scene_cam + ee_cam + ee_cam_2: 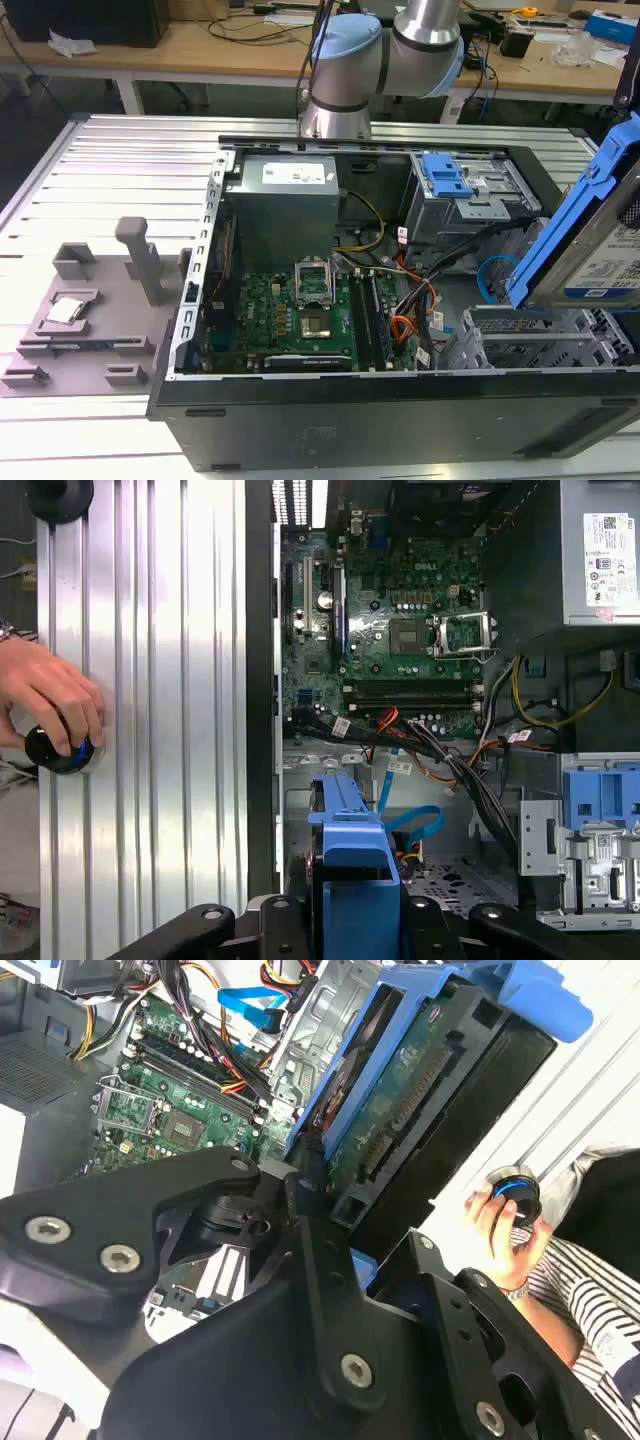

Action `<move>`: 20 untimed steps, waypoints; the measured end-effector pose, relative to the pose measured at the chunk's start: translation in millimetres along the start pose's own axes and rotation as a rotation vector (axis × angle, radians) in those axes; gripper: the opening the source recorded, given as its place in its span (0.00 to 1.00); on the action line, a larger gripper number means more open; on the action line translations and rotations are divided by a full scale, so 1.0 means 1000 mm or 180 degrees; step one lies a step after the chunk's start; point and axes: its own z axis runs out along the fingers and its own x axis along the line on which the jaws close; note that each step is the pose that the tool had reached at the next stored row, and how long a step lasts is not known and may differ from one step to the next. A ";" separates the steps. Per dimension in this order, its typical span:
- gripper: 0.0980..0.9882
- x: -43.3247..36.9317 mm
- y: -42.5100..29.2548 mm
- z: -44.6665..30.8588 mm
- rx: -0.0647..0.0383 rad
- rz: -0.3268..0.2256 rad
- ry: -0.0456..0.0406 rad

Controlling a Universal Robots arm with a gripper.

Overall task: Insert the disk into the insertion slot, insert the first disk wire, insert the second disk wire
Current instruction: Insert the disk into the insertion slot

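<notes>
The disk [600, 230], a silver drive in a bright blue carrier, hangs tilted on edge at the exterior view's right, above the computer case's front corner. My gripper [318, 1182] is shut on it; in both wrist views the black fingers clamp the blue carrier [352, 860] from either side. Just below the disk lies the insertion slot [530, 340], a low silver perforated cage [452, 878]. A loose blue flat cable [490, 275] curls beside the cage, also visible as a blue cable [415, 825] in the first wrist view. A bundle of orange, red and black wires [405, 325] lies nearby.
The open case [300, 420] holds a green motherboard [290, 320], a grey power supply [285, 200] and a taller grey cage with a blue latch [470, 195]. A person's hand [55, 705] rests on a black-and-blue knob [62, 750] on the ribbed table. A grey fixture [90, 300] sits at the exterior view's left.
</notes>
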 end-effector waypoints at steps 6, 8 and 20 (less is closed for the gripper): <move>0.30 0.0000 -0.0003 0.0065 0.0000 0.0000 0.0000; 0.30 0.0000 -0.0005 0.0126 0.0000 0.0000 0.0000; 0.30 -0.0011 -0.0035 0.0420 -0.0005 -0.0003 -0.0088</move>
